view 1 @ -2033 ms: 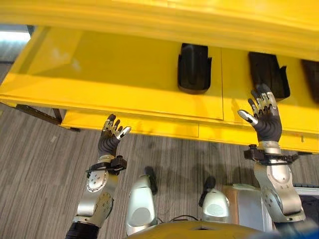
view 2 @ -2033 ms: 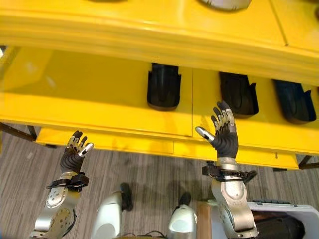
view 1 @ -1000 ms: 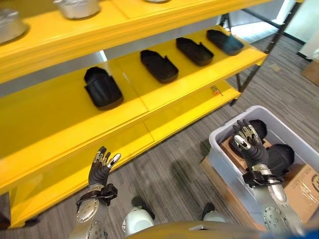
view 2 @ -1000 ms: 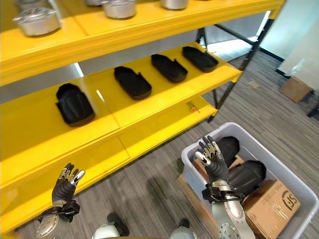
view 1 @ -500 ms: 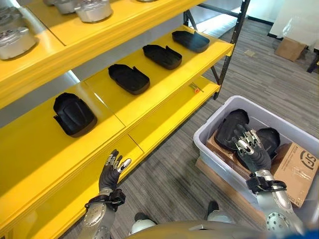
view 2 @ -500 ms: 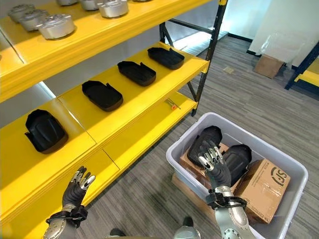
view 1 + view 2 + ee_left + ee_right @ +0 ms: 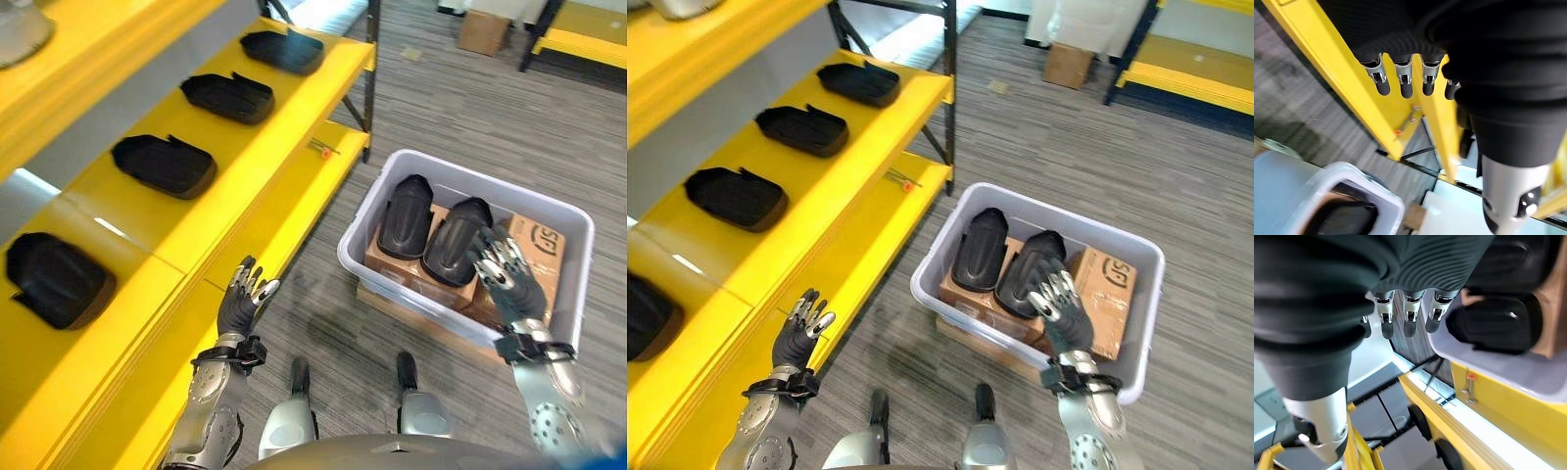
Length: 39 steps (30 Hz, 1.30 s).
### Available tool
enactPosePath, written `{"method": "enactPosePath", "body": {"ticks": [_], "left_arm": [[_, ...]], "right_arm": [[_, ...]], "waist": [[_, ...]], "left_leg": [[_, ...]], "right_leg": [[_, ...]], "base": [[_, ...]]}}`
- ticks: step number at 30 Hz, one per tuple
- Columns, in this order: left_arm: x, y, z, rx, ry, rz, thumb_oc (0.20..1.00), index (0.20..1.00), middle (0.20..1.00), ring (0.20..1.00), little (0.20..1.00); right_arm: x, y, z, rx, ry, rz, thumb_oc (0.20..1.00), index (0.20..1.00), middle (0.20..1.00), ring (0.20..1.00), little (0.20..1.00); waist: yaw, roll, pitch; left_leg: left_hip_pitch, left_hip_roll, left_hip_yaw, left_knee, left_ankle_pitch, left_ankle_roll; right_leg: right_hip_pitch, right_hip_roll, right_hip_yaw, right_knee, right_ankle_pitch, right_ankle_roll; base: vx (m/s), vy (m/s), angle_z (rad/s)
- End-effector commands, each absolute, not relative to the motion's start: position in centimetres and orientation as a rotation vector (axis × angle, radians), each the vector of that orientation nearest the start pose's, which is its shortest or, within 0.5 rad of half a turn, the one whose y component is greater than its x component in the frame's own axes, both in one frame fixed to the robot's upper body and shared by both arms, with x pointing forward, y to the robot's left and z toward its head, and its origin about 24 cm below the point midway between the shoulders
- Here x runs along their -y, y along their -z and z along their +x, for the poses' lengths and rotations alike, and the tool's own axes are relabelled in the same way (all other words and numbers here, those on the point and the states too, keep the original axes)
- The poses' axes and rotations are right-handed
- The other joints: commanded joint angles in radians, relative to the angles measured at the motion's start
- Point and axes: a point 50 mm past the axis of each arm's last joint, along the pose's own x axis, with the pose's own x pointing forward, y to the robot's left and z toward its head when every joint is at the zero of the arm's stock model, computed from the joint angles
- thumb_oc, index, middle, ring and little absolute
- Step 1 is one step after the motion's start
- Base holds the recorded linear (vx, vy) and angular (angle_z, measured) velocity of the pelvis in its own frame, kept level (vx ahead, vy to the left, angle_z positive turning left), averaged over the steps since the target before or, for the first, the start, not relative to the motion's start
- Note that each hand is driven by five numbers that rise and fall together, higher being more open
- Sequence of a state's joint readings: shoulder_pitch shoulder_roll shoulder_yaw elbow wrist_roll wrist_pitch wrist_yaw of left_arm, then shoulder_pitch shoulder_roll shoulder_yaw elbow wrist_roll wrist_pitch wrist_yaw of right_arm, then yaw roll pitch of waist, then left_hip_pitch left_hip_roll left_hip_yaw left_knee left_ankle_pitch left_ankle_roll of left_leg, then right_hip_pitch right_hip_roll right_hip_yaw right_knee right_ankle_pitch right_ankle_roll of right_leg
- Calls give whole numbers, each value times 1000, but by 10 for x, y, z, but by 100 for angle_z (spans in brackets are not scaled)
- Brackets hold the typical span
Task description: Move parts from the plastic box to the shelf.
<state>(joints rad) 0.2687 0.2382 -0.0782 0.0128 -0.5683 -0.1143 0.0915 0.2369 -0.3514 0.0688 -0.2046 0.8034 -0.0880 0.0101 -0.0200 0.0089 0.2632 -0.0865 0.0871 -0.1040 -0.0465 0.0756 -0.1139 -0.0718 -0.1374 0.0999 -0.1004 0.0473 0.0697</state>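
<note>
Right hand (image 7: 1065,315) lowered over plastic box (image 7: 1136,323), fingers (image 7: 1050,291) spread

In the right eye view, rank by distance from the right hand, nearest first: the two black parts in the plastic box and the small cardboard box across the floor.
From the right hand:
1. Right black part, in the plastic box, just beyond the fingertips.
2. Left black part, beside it, toward the shelf.
3. Small cardboard box, far across the floor.

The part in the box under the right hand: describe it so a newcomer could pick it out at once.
Find the grey plastic box on the floor beside the yellow shelf. Two black parts lie side by side on cardboard inside. It is the black part partly covered by the open right hand, farther from the shelf than its twin.
</note>
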Motion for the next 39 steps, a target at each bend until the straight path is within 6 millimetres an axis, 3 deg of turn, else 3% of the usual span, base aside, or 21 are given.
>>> {"method": "enactPosePath", "body": {"ticks": [1,3,5,10,18,21,22,23,25,26,28,30,32,33,34,37,38,39], "left_arm": [[-208,-14,187,-78,-143,-306,1000,1000,1000,1000,1000],[-208,-14,187,-78,-142,-306,1000,1000,1000,1000,1000],[-206,-17,191,-76,-105,-289,1000,1000,1000,1000,1000],[-212,-16,189,-88,-107,-268,1000,1000,1000,1000,1000],[-217,-16,186,-97,-121,-252,1000,1000,1000,1000,1000],[-220,-16,188,-100,-127,-227,1000,1000,1000,1000,1000],[-222,-18,189,-92,-132,-210,1000,1000,1000,1000,1000],[-223,-20,190,-83,-138,-196,1000,1000,1000,1000,1000],[-224,-20,191,-81,-136,-193,1000,1000,1000,1000,1000],[-224,-20,190,-87,-133,-192,1000,1000,1000,1000,1000],[-226,-20,190,-86,-142,-200,1000,1000,1000,1000,1000],[-227,-19,188,-88,-150,-216,1000,1000,1000,1000,1000],[-228,-19,187,-89,-154,-217,1000,1000,1000,1000,1000],[-229,-17,185,-101,-154,-212,1000,1000,1000,1000,1000],[-228,-14,185,-111,-151,-208,1000,1000,1000,1000,1000],[-220,-13,187,-109,-120,-229,1000,1000,1000,1000,1000],[-213,-15,189,-96,-100,-258,1000,1000,1000,1000,1000],[-211,-14,189,-97,-99,-270,1000,1000,1000,1000,1000]], "right_arm": [[198,-71,203,107,-113,501,1000,1000,1000,1000,1000],[198,-71,203,107,-112,501,1000,1000,1000,1000,1000],[202,-71,201,108,-100,504,1000,1000,1000,1000,1000],[201,-69,199,104,-88,521,1000,1000,1000,1000,1000],[201,-67,198,91,-87,522,1000,1000,1000,1000,1000],[194,-66,201,88,-110,529,1000,1000,1000,1000,1000],[187,-67,204,93,-135,537,1000,1000,1000,1000,1000],[184,-68,205,95,-154,533,1000,1000,1000,1000,1000],[182,-69,206,94,-164,532,1000,1000,1000,1000,1000],[177,-66,206,73,-185,536,1000,1000,1000,1000,1000],[175,-67,209,70,-193,538,1000,1000,1000,1000,1000],[174,-68,212,70,-204,531,1000,1000,1000,1000,1000],[173,-69,213,72,-208,518,1000,1000,1000,1000,1000],[175,-69,213,75,-205,497,1000,1000,1000,1000,1000],[178,-69,210,75,-204,483,1000,1000,1000,1000,1000],[181,-68,205,72,-194,492,1000,1000,1000,1000,1000],[187,-70,204,80,-182,481,1000,1000,1000,1000,1000],[190,-70,203,80,-172,479,1000,1000,1000,1000,1000]], "waist": [[-17,34,-41],[-15,33,-41],[-34,23,-60],[-54,6,-85],[-69,-10,-100],[-63,-11,-94],[-63,-9,-70],[-51,-4,-52],[-55,5,-43],[-57,14,-27],[-55,9,-23],[-59,5,-24],[-58,3,-22],[-58,0,-25],[-60,-9,-28],[-63,-15,-42],[-65,-5,-51],[-72,-2,-56]], "left_leg": [[-71,78,70,-10,128,-34],[-69,77,73,-11,127,-33],[-52,60,138,9,90,-17],[-31,38,231,37,37,19],[-20,5,296,64,-22,57],[2,-14,303,45,-37,85],[32,-21,314,20,-45,101],[53,-27,325,10,-52,114],[70,-30,327,-4,-53,117],[123,-34,352,-23,-74,122],[159,-44,379,-33,-103,114],[183,-37,408,-41,-117,95],[195,-33,414,-41,-123,86],[221,-27,420,-41,-149,74],[219,-27,419,-35,-147,65],[213,-24,399,-9,-160,55],[198,3,373,36,-165,42],[197,15,371,44,-163,36]], "right_leg": [[124,48,-62,140,-156,9],[125,47,-60,139,-156,10],[135,9,-58,124,-152,33],[106,-35,-17,121,-126,71],[71,-79,4,117,-88,117],[18,-78,19,197,-74,142],[-50,-70,9,324,-24,166],[-91,-89,-47,406,21,171],[-121,-89,-51,453,54,170],[-162,-113,-107,494,78,157],[-182,-160,-194,386,85,151],[-200,-187,-271,221,137,153],[-207,-197,-304,172,162,159],[-216,-206,-333,113,182,179],[-188,-200,-349,96,163,163],[-149,-204,-376,86,170,155],[-137,-205,-419,143,139,142],[-132,-202,-422,162,126,137]], "base": [[188,166,-166],[125,133,-61],[191,238,-50],[105,153,-50],[61,110,-22],[49,124,-27],[-5,109,-49],[-4,110,-61],[53,97,-69],[158,111,-80],[187,4,-66],[191,-134,-63],[198,-124,-48],[214,-196,-8],[271,-257,-2],[136,-197,36],[159,-217,83],[220,-280,88]]}}
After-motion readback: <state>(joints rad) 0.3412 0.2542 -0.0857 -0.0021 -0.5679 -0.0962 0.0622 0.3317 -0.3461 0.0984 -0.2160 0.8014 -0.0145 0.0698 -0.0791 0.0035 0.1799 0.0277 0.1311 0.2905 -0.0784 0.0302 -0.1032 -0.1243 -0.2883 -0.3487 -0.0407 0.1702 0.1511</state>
